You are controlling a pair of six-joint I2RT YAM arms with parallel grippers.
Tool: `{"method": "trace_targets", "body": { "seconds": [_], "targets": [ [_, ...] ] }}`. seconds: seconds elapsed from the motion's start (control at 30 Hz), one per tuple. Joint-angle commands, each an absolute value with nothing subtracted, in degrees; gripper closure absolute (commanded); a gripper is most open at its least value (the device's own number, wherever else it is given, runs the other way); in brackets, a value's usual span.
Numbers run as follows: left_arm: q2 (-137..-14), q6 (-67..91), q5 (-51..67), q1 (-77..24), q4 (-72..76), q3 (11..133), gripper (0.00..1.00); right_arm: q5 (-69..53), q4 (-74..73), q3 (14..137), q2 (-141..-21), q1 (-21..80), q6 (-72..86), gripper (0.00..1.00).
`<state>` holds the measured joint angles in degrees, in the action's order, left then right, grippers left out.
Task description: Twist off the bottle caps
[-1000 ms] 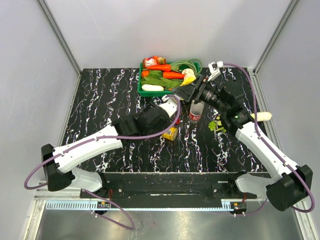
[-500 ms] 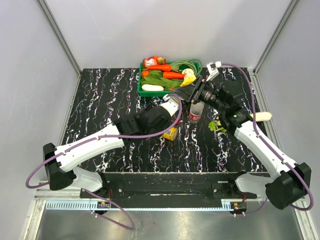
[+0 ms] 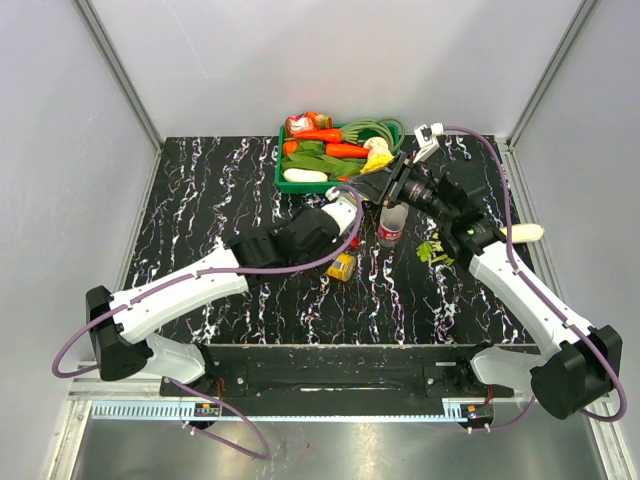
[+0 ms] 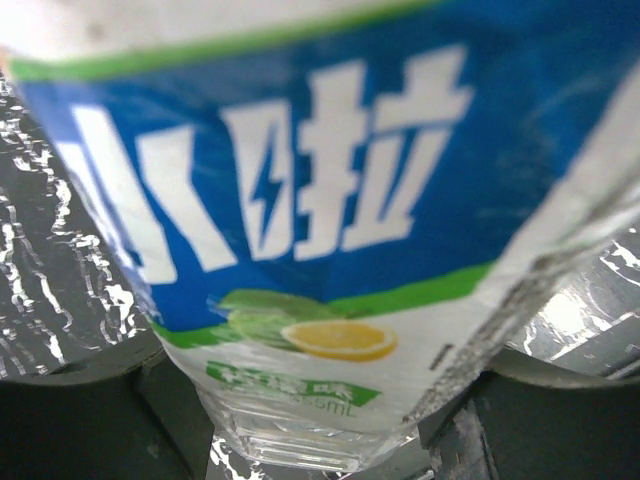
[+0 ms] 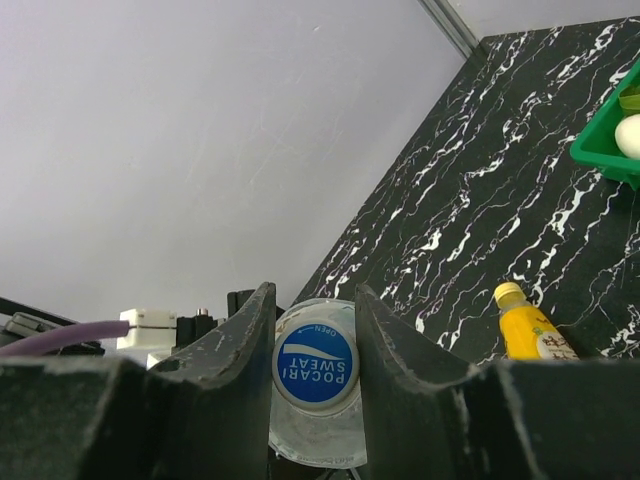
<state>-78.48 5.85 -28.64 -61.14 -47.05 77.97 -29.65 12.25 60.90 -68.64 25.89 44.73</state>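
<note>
A blue-label bottle (image 4: 300,200) is held off the black marbled table (image 3: 220,200), near its middle and in front of a green tray (image 3: 283,180) of vegetables (image 3: 330,150). Its long axis runs from the left gripper (image 3: 350,205) to the right gripper (image 3: 385,188), with the cap end pointing into the right gripper.

In the left wrist view the bottle fills the frame, base at the bottom. The left gripper's dark fingers sit tight against its 2 sides, clasping the body. The label is blue with large white Chinese characters and a lightning bolt. Below it a green line runs above a lemon slice with green leaves. A small green badge has print too blurred to read.

In the right wrist view the blue cap (image 5: 315,365) faces the camera. It reads "POCARI SWEAT". The right gripper's 2 fingers are narrowed onto it, 1 pressed to each side.

A red-label bottle (image 3: 390,230) stands upright just beside the grippers. A yellow juice bottle (image 3: 342,266) with its yellow cap (image 5: 508,293) on lies on the table nearby.
</note>
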Motion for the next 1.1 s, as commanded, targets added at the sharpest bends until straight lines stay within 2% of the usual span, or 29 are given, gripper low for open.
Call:
{"method": "trace_targets", "body": {
  "seconds": [0.0,0.3,0.53,0.7,0.87,1.07],
  "targets": [
    [-75.2,6.3,-19.0,-59.2,-41.7,77.0,0.34,-32.2,15.3,60.6,-66.7,25.9,41.7,0.98],
    [-68.7,6.4,-0.3,-53.7,-35.6,70.5,0.34,-36.2,16.3,60.5,-64.1,25.8,35.8,1.0],
    [-65.3,5.6,19.7,-51.0,-30.4,66.6,0.34,-46.8,19.4,61.6,-63.6,25.8,32.6,1.0],
    [-64.1,5.2,28.6,-50.1,-27.8,65.0,0.34,-53.4,22.3,61.8,-62.7,25.5,31.6,1.0],
    [-64.2,4.5,36.7,-49.7,-26.3,64.4,0.32,-59.3,29.6,60.8,-61.4,25.4,32.7,1.0],
    [-65.0,3.1,42.9,-49.6,-26.1,64.5,0.32,-66.8,45.5,59.2,-61.0,25.4,40.3,1.0]
  ]
}}
